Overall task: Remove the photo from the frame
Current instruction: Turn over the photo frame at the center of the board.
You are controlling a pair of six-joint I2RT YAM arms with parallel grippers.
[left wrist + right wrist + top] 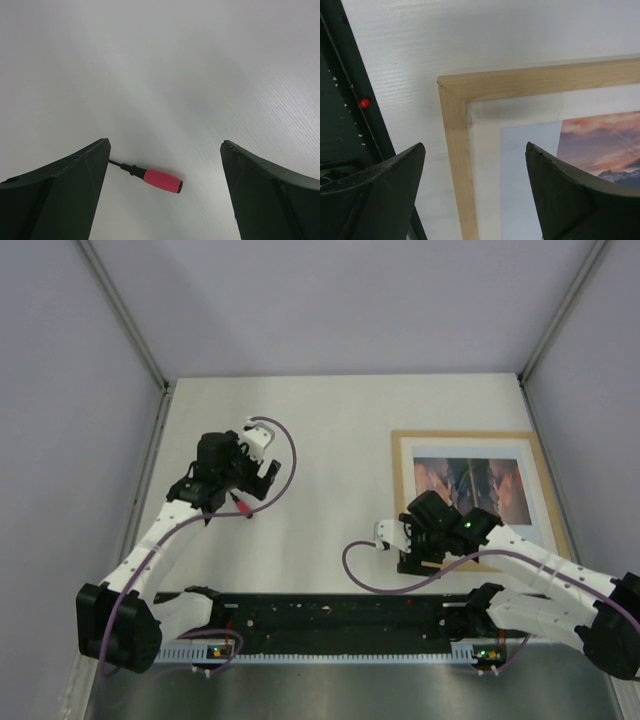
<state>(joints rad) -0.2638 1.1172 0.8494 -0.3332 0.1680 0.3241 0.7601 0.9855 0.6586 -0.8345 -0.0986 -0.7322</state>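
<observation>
The light-wood rectangular frame point(470, 434) lies at 3 o'clock on the white tabletop point(320, 420), sunset photo point(470, 485) inside. The right pincer point(475, 148) gapes wide over its 7 o'clock corner; the left pincer point(165, 145), wide, holds nothing.

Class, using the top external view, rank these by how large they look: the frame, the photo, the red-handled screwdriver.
1. frame, the largest
2. photo, lying within the frame's rim
3. red-handled screwdriver, clearly the smallest
</observation>
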